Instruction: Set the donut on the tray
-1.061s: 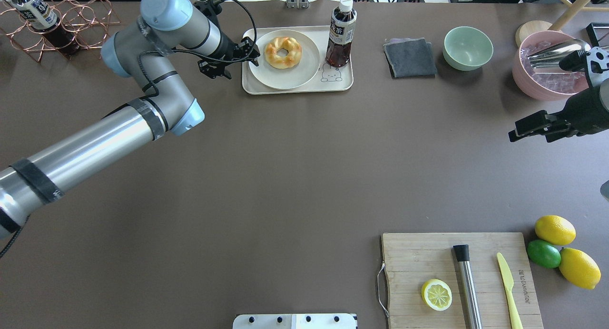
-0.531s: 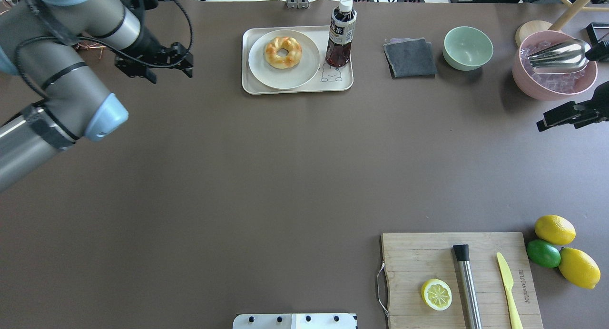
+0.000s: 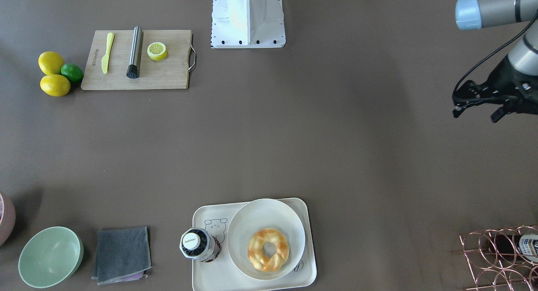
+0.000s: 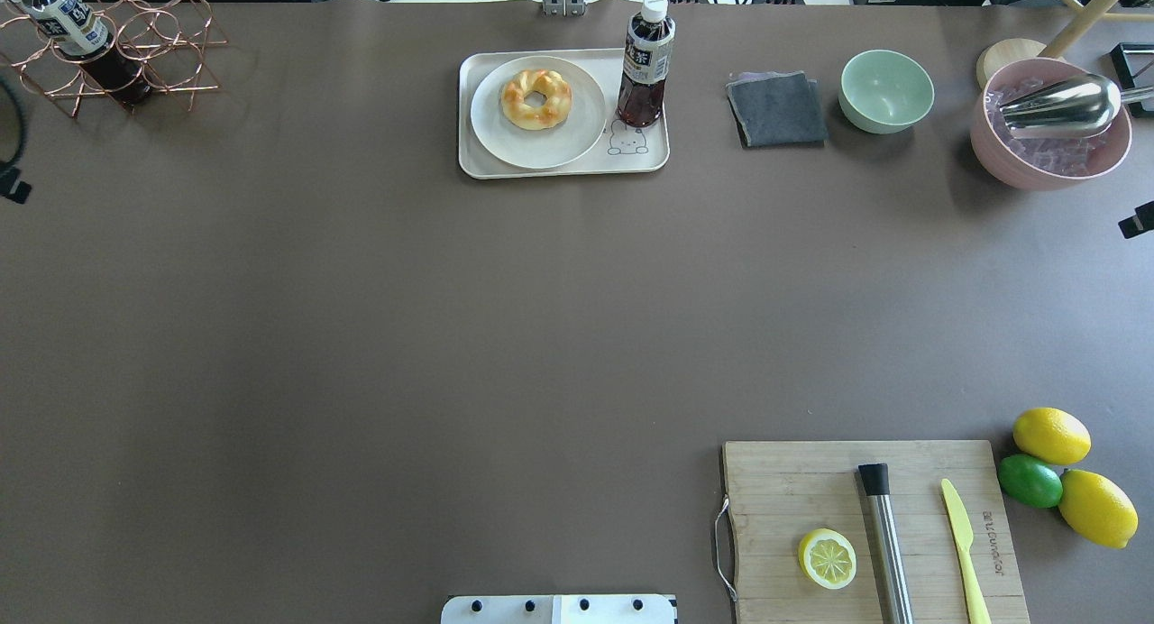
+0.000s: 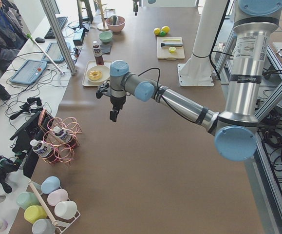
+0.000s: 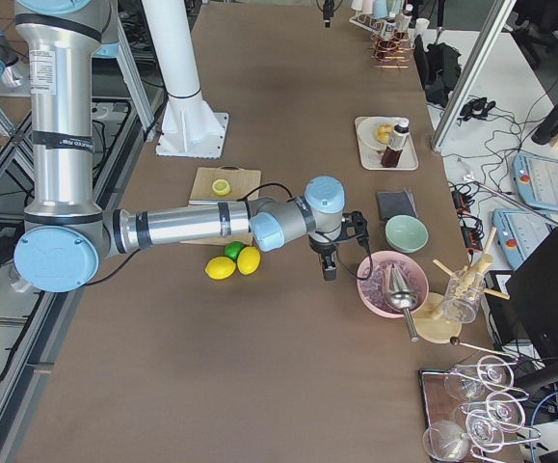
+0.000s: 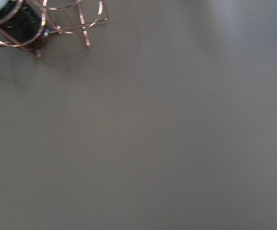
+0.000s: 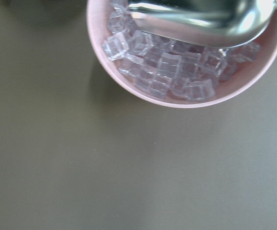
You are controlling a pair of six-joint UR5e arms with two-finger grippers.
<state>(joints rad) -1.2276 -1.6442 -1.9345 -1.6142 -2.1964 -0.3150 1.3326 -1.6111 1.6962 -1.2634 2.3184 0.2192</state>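
The golden-brown braided donut (image 4: 536, 99) lies on a round white plate (image 4: 541, 148) that sits on the cream-white tray (image 4: 563, 169) at the far middle of the table. The donut (image 3: 268, 249) and the tray (image 3: 201, 278) also show in the front view. My left gripper (image 3: 475, 115) is open and empty, far from the tray and near the table's left end; only a sliver of it (image 4: 13, 191) shows overhead. Of my right gripper only a fingertip (image 4: 1138, 220) shows at the right edge, near the pink bowl; it is open.
A tea bottle (image 4: 645, 65) stands on the tray beside the plate. A copper rack (image 4: 108, 47) with a bottle is far left. A grey cloth (image 4: 777, 110), a green bowl (image 4: 886, 90) and a pink ice bowl (image 4: 1050, 155) with a scoop are far right. A cutting board (image 4: 811, 489) is near right.
My left arm has pulled away from the tray to the left, almost out of the overhead view. My right gripper has drawn back to the right edge. The donut has not moved.
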